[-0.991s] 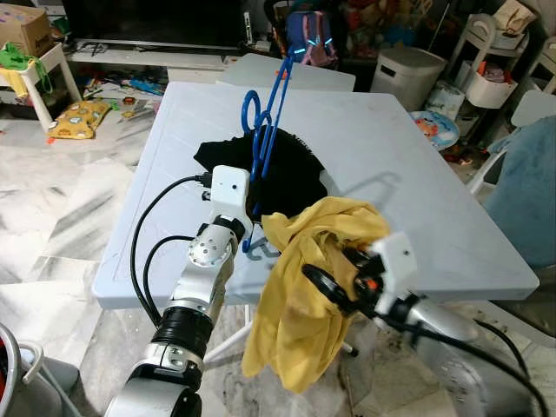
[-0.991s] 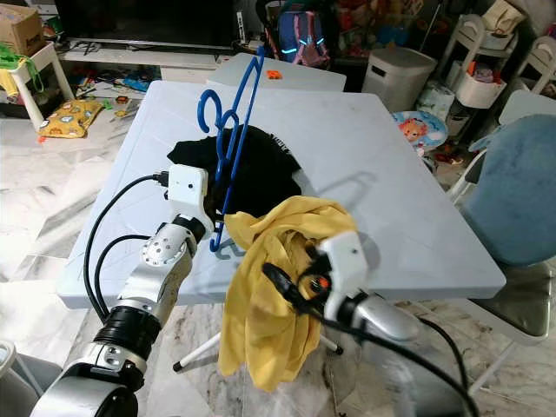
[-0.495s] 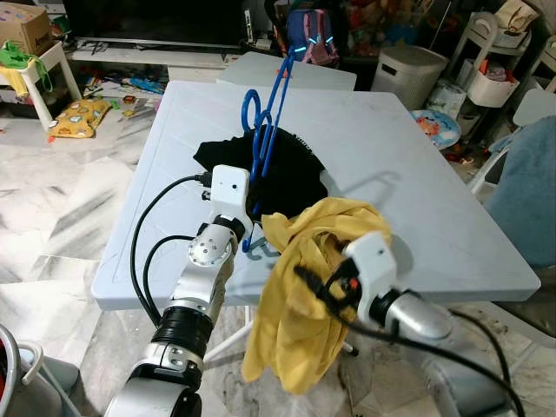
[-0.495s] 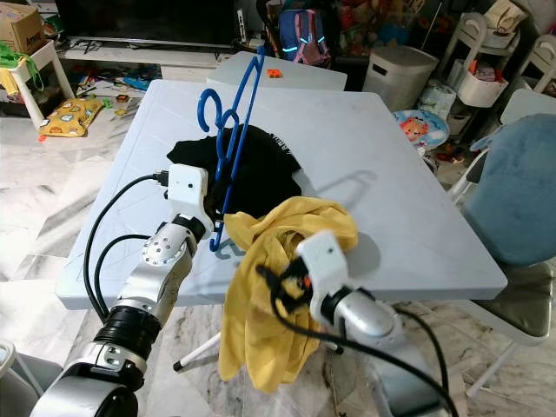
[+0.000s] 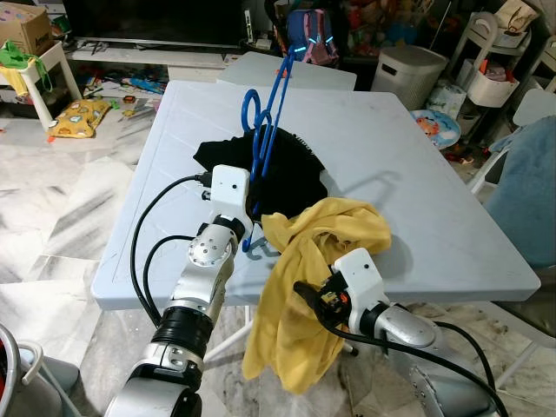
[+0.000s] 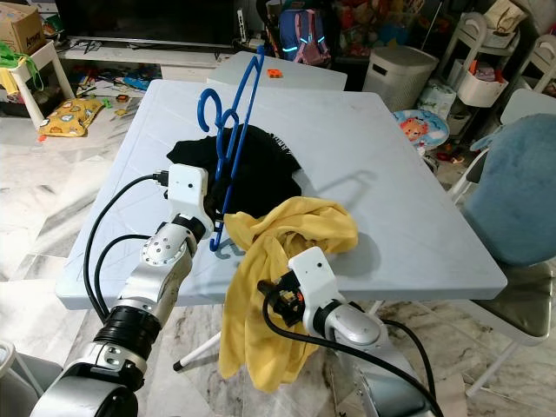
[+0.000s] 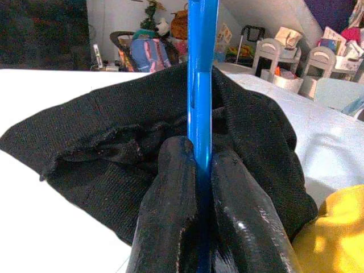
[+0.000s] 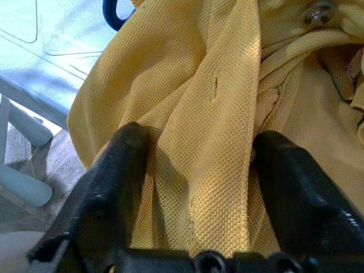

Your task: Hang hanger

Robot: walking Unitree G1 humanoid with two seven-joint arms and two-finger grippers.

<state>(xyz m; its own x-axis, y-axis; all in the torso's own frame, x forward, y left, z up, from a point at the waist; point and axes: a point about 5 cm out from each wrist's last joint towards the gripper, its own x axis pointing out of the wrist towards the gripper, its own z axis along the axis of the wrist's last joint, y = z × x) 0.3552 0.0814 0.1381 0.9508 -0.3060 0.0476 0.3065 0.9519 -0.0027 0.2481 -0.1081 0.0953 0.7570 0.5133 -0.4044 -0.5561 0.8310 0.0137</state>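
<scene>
Right claw (image 8: 196,170) has dropped lower and closer to the yellow shirt (image 5: 304,287), its fingers spread around a fold (not pinching yet). Left claw (image 7: 196,187) stays pressed tight on the blue hanger (image 5: 265,130), held upright over the black cloth (image 5: 282,178) on the surface (image 5: 417,174). I think grabbing the shirt comes next.

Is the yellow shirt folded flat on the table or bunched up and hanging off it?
Bunched and hanging. The yellow shirt lies crumpled at the table front edge and drapes toward the floor, with the open right gripper straddling a fold.
</scene>
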